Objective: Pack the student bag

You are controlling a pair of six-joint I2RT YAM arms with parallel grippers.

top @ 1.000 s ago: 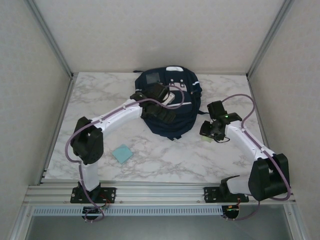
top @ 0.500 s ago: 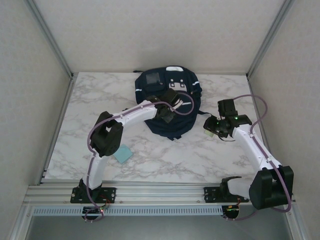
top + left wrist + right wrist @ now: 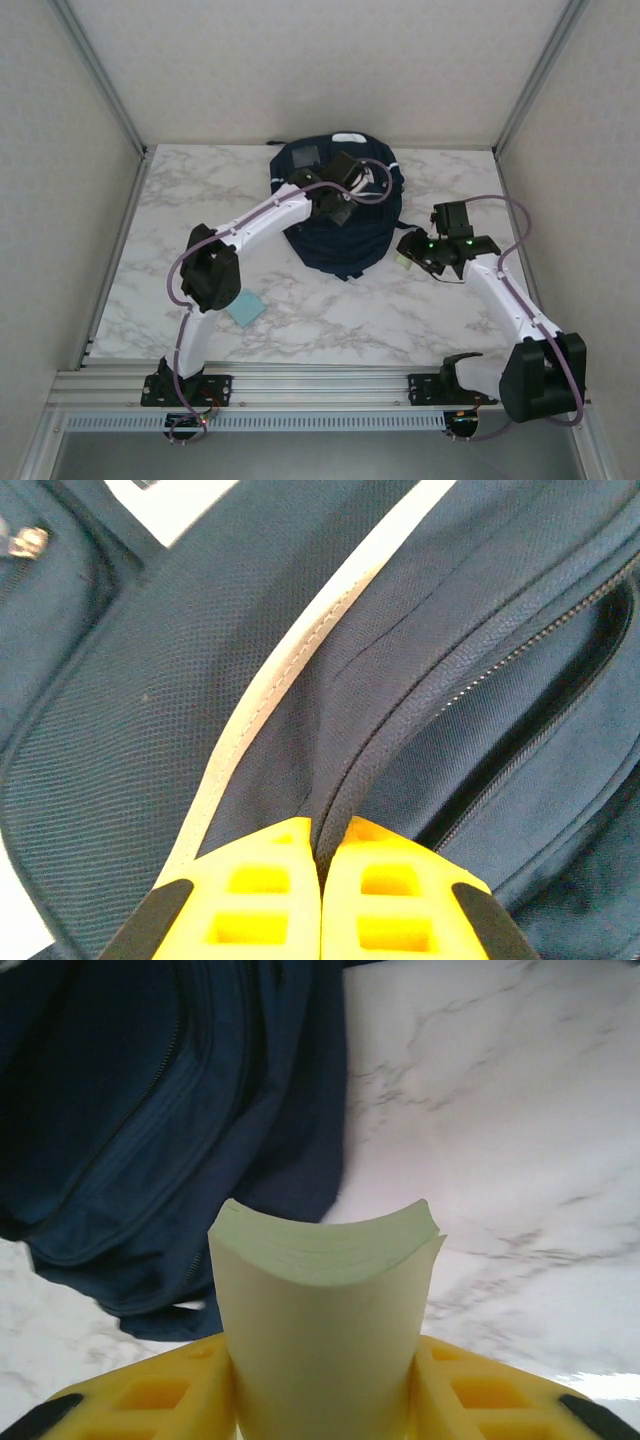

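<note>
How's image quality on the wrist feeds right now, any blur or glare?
Left wrist: dark navy fabric backpack weave and zipper sharp, evenly lit. Right wrist: pale green paper pad close and slightly soft; white marble tabletop washes out bright at lower right.

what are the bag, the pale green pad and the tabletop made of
The bag: woven synthetic fabric, likely nylon or polyester, matte navy; a fine grain weave, stitched seams and zipper teeth show.
The pad: paper, matte pale green; stacked sheet edges show along its curved top.
The table: smooth white marble-look surface with grey veins; real stone or laminate cannot be told.
</note>
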